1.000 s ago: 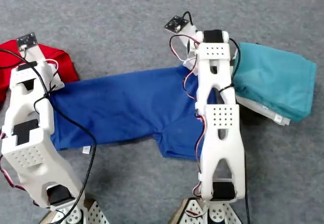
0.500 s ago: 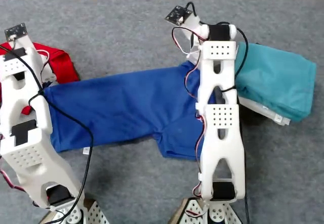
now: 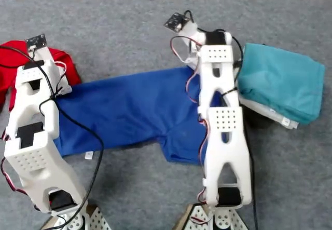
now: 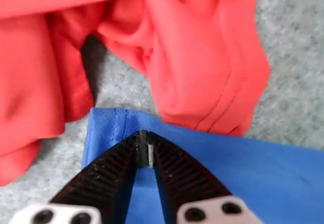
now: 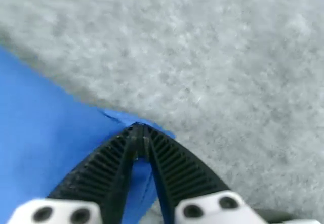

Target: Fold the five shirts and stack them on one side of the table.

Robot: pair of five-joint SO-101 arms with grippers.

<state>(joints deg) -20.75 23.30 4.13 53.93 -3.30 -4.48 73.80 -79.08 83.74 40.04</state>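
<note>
A blue shirt [image 3: 129, 110] lies spread flat across the middle of the grey table. My left gripper [image 4: 145, 139] is shut on the hem at the shirt's left end [image 4: 212, 168], just in front of a crumpled red shirt [image 4: 192, 42]. In the high view that red shirt [image 3: 10, 58] lies at the far left edge. My right gripper [image 5: 139, 131] is shut on the far right corner of the blue shirt [image 5: 45, 128], with bare table beyond it. In the high view both arms stand over the shirt's two ends.
A folded teal shirt [image 3: 282, 87] rests on a folded white one [image 3: 270, 113] at the right side. Grey table [image 3: 114, 38] stretches open behind the blue shirt and in front of it [image 3: 140, 193]. Cables trail from both arms.
The left arm swung out to the left with the shirt end, then came back right. The right arm shifted slightly. Both grippers stayed shut on the blue shirt.
</note>
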